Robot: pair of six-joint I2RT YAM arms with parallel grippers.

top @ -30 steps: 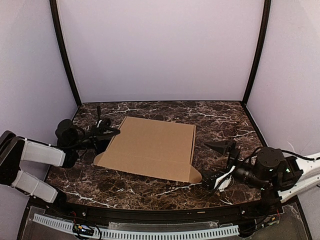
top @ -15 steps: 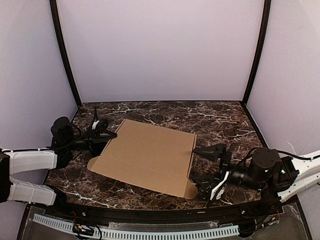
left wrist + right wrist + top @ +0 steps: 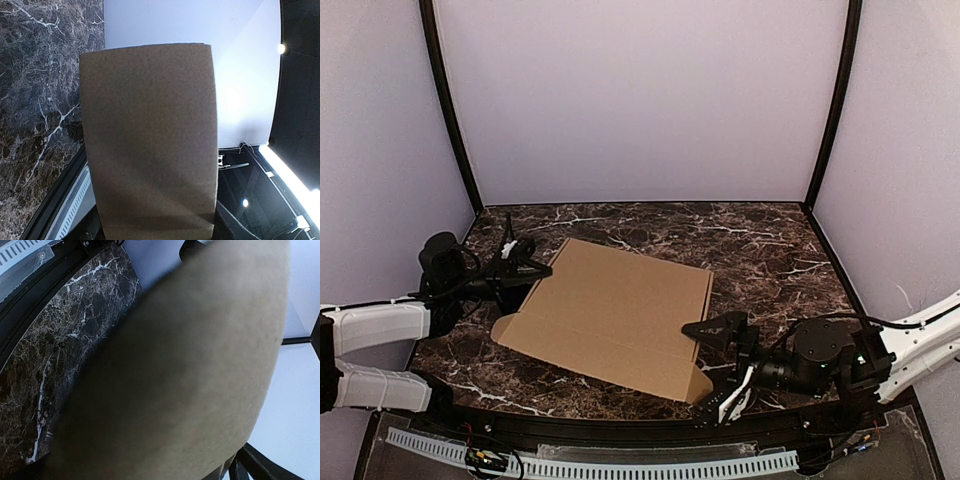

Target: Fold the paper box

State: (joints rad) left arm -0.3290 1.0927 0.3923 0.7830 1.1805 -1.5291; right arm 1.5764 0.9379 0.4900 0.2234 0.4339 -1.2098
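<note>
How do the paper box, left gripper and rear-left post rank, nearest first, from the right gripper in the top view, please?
1. paper box, near-right corner at the right gripper.
2. left gripper, at the box's far-left edge.
3. rear-left post, back corner.

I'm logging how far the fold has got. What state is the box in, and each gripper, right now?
paper box: partly folded, held up above the table.
left gripper: closed on the box's far left edge.
right gripper: wide open, at the box's near right corner.
</note>
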